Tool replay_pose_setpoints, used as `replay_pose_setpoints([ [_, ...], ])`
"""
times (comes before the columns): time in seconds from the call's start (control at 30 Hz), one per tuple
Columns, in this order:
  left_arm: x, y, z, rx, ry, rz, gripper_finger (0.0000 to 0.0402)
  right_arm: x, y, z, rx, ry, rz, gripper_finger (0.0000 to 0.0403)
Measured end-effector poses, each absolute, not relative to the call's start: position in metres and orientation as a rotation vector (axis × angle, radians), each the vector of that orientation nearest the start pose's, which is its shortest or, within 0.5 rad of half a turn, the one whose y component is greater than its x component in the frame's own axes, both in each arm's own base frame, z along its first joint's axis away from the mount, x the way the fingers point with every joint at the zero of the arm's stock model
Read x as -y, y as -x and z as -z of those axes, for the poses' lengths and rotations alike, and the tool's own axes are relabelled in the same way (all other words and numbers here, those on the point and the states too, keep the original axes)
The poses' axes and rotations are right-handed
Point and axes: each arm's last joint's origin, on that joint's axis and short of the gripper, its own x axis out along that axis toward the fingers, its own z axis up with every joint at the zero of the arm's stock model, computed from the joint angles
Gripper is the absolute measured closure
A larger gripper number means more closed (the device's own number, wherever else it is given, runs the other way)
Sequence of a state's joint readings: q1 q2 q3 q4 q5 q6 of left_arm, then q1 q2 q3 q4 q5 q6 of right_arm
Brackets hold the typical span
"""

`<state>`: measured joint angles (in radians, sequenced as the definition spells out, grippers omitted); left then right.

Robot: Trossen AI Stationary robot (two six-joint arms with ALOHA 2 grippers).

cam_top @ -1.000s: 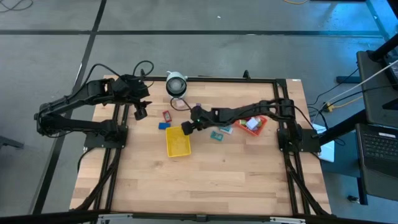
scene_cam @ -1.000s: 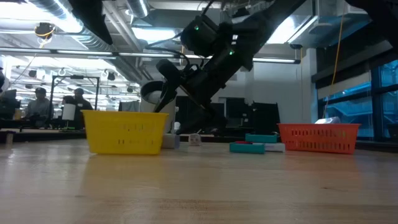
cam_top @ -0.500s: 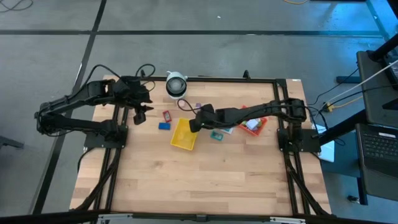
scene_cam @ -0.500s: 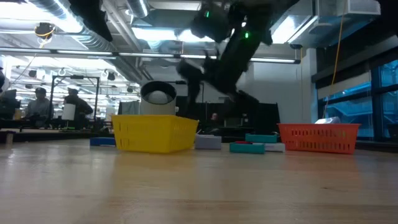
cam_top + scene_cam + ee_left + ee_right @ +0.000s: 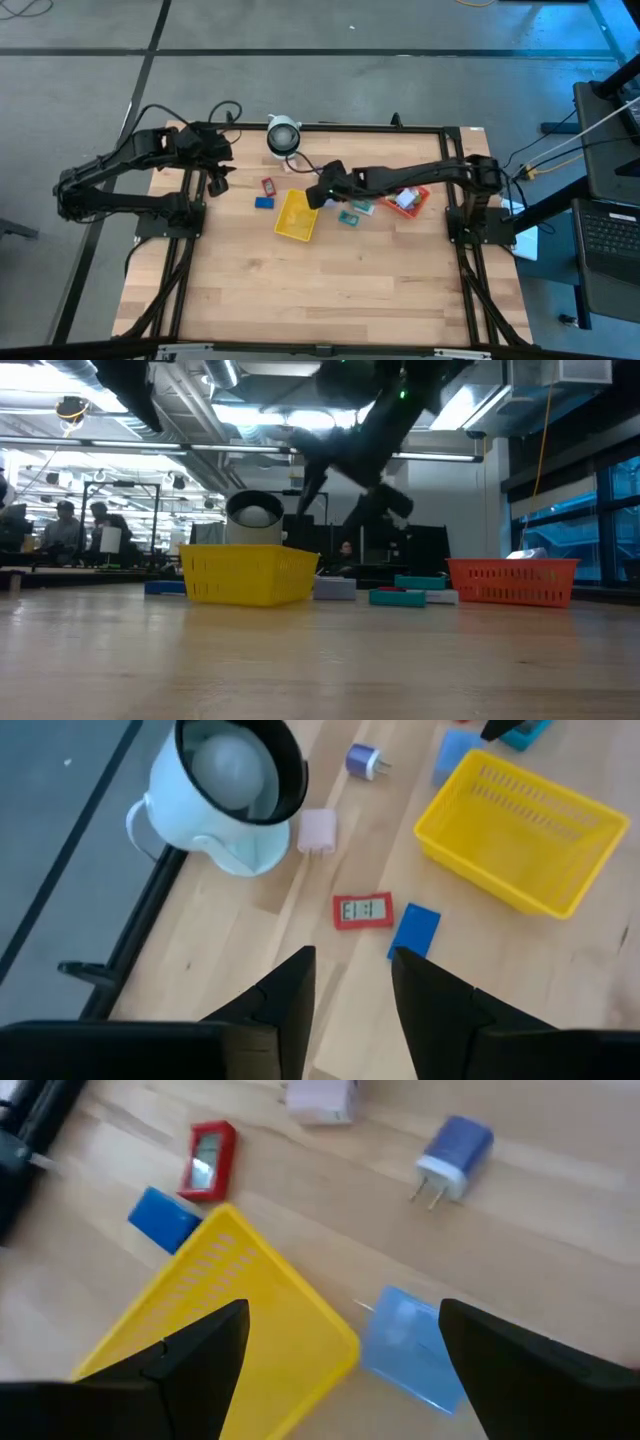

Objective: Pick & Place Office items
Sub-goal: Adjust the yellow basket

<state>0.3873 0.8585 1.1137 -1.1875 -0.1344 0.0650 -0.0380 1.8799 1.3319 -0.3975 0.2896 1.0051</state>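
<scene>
Right wrist view: the right gripper point(image 5: 340, 1370), jaws spread wide and empty, is hovering over the light-blue packet point(image 5: 410, 1345) beside the yellow tray point(image 5: 240, 1315). It should be centring before closing (avoiding the tray's rim). The left gripper point(image 5: 350, 990) is waiting with its 2 jaws apart.

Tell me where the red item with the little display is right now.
In the high view the red item lies on the table's left-centre, just behind the blue block, left of the yellow tray.

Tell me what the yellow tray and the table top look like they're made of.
The yellow tray looks like molded plastic with a smooth, slightly glossy finish: its color is uniform and bright, its walls are thin, and rows of slots are cut through them. The table top looks like wood, probably butcher block with a matte finish: pale narrow strips lie side by side with visible grain.
</scene>
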Motion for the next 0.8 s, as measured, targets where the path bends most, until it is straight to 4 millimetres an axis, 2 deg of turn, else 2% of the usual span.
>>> replay_pose_setpoints([
  [0.1, -0.052, -0.115, -0.346, -0.940, 0.077, -0.443, 0.0278, 0.031, -0.407, -0.192, -0.667, -0.855, 0.685, 0.0069],
  [0.27, -0.053, -0.114, -0.346, -0.936, 0.091, -0.443, 0.0291, 0.038, -0.423, -0.188, -0.580, -0.908, 0.571, 0.0069],
  [0.43, -0.054, -0.114, -0.347, -0.933, 0.097, -0.442, 0.0295, 0.044, -0.428, -0.171, -0.602, -0.919, 0.556, 0.0069],
  [0.6, -0.054, -0.114, -0.347, -0.931, 0.099, -0.437, 0.0295, 0.046, -0.434, -0.172, -0.532, -0.927, 0.520, 0.0069],
  [0.8, -0.054, -0.114, -0.347, -0.930, 0.101, -0.433, 0.0295, 0.053, -0.440, -0.160, -0.533, -0.956, 0.479, 0.0069],
])
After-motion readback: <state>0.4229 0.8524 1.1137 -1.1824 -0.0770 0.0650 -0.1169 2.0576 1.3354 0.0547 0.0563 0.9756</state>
